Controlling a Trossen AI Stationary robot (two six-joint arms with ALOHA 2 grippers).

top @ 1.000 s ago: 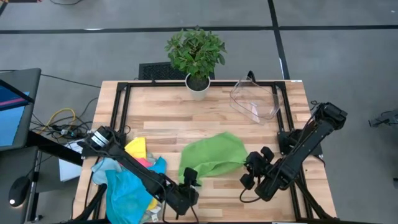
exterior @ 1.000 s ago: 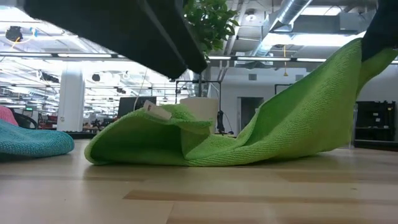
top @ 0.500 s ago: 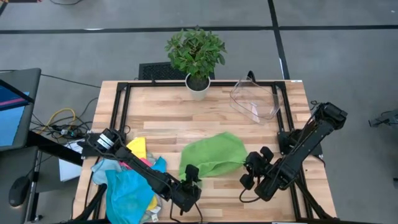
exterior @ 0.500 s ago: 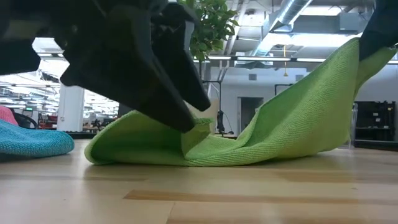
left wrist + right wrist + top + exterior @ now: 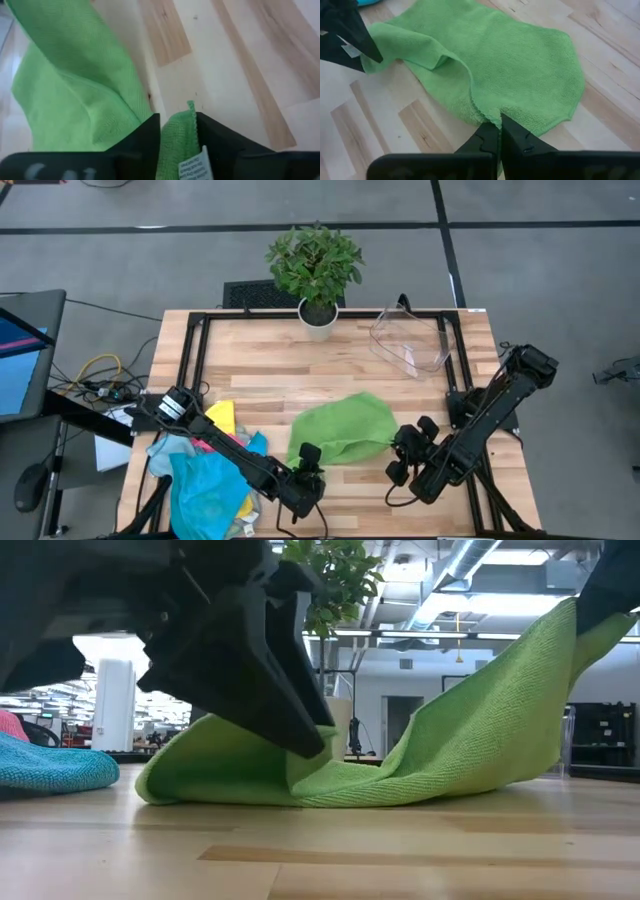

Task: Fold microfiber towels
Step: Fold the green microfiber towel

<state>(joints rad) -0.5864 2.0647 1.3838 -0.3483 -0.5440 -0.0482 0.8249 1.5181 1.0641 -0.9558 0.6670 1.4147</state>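
A bright green microfiber towel [image 5: 342, 425] lies rumpled at the table's near middle. It also shows in the low view [image 5: 470, 740]. My left gripper [image 5: 308, 456] is at its near left corner, closing on it [image 5: 177, 132]. My right gripper [image 5: 403, 442] is at its near right side, shut on it [image 5: 495, 131]. That side is raised off the wood [image 5: 570, 635], while the towel's middle and left part rest on the table. More towels in blue, yellow and pink lie in a heap [image 5: 210, 470] at the near left. My left gripper has the green towel's near left corner [image 5: 181, 122], the one with the white tag [image 5: 192, 164], between its two fingers, not yet pinched. The fingers slant down from the table's near left [image 5: 290, 725]. The corner is a little above the wood. My right gripper pinches the green towel's near right edge [image 5: 489, 116] between its two fingers, coming from the table's near right. That edge is lifted [image 5: 585, 625], and the cloth slopes down from it to the table.
A potted plant [image 5: 316, 275] stands at the far middle. A clear plastic bin [image 5: 412, 340] lies at the far right. Bare wood [image 5: 260, 370] lies beyond the towel. Black frame rails [image 5: 190, 350] run along the table's edges.
My left gripper has come down and toward the far edge onto the green towel's near left corner, which lay folded on top with its tag up. The corner now sits between its fingers. My right gripper has kept its side of the towel raised.
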